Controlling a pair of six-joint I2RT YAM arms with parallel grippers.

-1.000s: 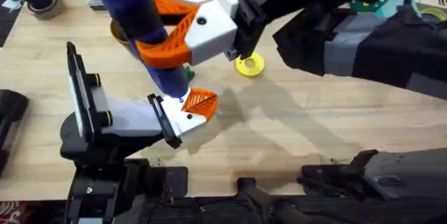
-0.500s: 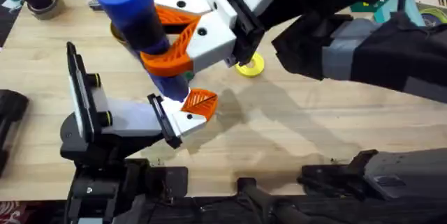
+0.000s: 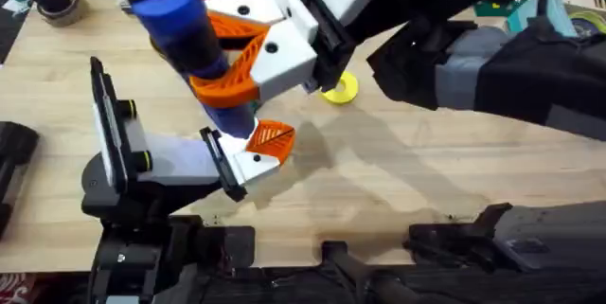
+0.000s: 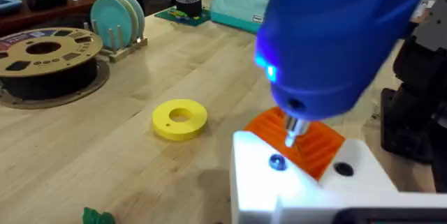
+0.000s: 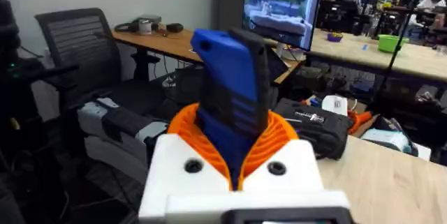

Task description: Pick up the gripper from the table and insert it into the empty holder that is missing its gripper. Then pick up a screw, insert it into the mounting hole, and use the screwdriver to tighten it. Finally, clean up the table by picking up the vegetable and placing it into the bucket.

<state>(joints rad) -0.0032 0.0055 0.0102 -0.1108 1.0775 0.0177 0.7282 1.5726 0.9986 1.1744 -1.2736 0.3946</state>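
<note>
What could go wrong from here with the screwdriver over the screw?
The screwdriver, clamped tilted in the right gripper, has its tip near the orange gripper rather than on the screw; it could miss the head or scrape the ribbed face. Pressing at that angle might also slide the screwdriver in the jaws or push the holder aside.

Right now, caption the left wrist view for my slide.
Blue screwdriver, light on, tip just above the orange gripper seated in the white holder, yellow disc beside.
</note>
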